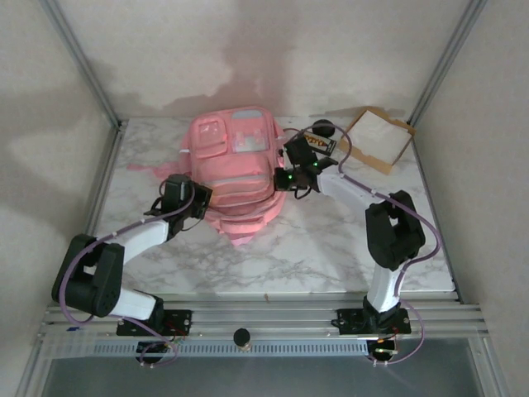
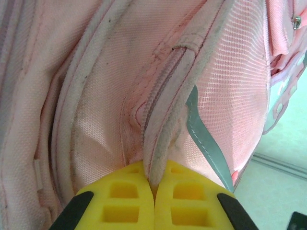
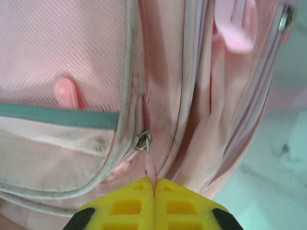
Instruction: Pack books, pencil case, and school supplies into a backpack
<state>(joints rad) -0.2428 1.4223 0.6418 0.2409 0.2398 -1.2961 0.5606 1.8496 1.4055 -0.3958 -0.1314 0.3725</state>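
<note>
A: The left end effector (image 2: pixel 154 184) is clenched on a piped seam of the backpack (image 1: pixel 235 174). The right end effector (image 3: pixel 154 184) pinches the pink pull tab of a zip slider (image 3: pixel 142 141).

B: It's soft, light, floppy fabric, I'd judge, lying mid-surface (image 1: pixel 331 240) toward the far side. Hold it by seams or pulls, not panels

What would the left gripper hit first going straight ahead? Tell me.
The pink backpack: the left gripper is shut on its piped zipper edge, so straight on likely presses into that fabric.
</note>
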